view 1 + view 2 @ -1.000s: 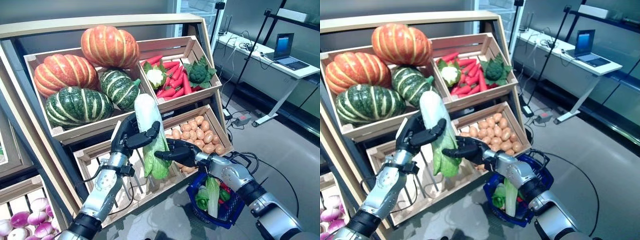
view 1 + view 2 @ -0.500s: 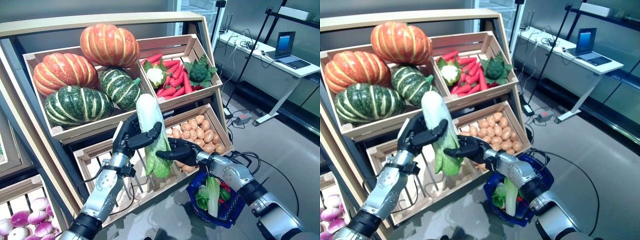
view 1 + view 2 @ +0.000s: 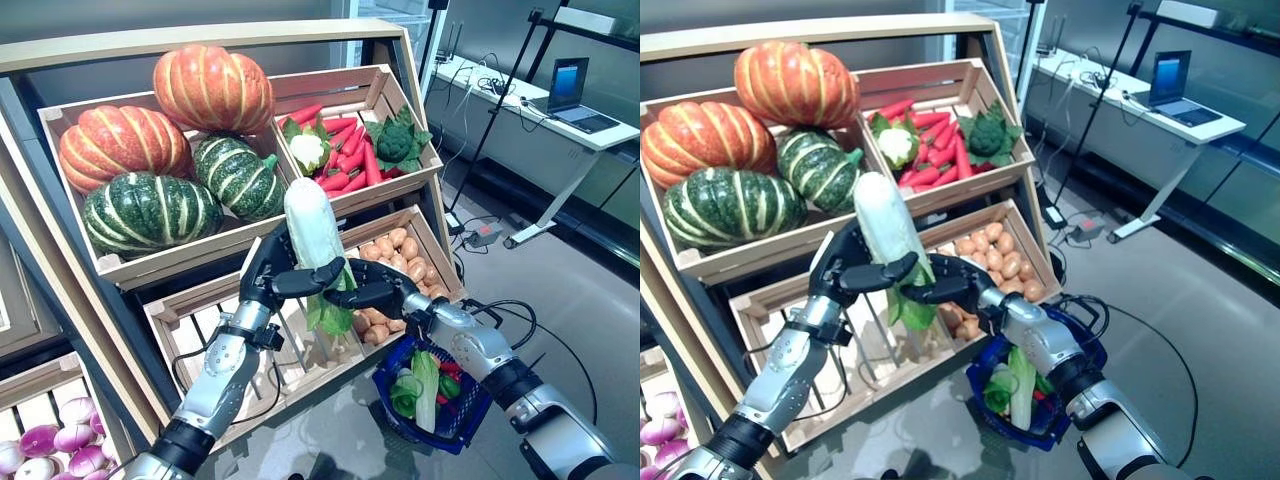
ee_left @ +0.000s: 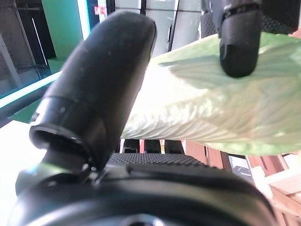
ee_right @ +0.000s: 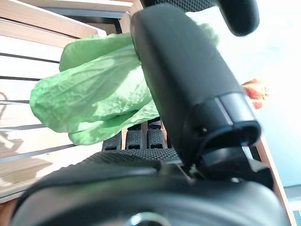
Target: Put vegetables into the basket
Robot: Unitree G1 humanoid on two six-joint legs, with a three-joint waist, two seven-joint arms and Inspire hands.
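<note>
Bright even light, wrist views blurred

Right hand (image 5: 155, 188) thumb and fingers (image 5: 237, 14) curled round green cabbage leaves (image 5: 94, 94); wooden crate slats (image 5: 28, 42) behind.

A long cabbage (image 3: 314, 240), white stalk up and green leaves down, is held upright above a wooden crate, with a blue basket (image 3: 463, 424) already holding greens to the right.
</note>
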